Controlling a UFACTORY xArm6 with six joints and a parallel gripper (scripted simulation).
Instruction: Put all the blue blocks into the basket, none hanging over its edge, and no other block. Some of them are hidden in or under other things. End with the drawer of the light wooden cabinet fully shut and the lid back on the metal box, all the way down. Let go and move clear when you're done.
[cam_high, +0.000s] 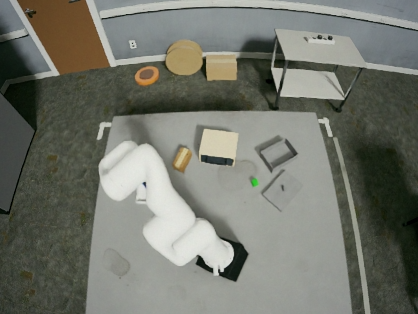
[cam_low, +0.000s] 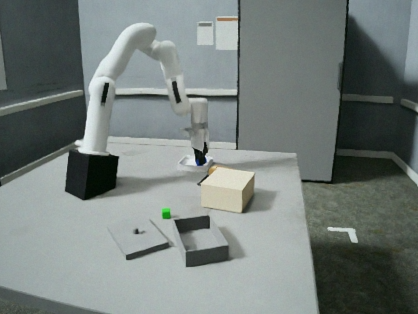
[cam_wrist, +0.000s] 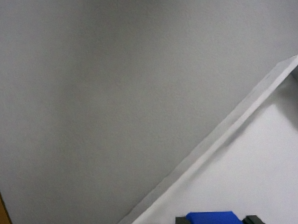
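Note:
The basket is a shallow white tray. My gripper points down, low over it, shut on a blue block; the arm hides the fingers in the top view. Blue also shows in the basket area beside the arm in the top view; which block it is, I cannot tell. The light wooden cabinet has a dark front; I cannot tell whether its drawer is fully shut. The grey metal box is open and looks empty. Its lid lies beside it.
A green block lies near the lid. A small brown box with a pale strip stands between basket and cabinet. The arm's black base stands at the table's near side in the top view.

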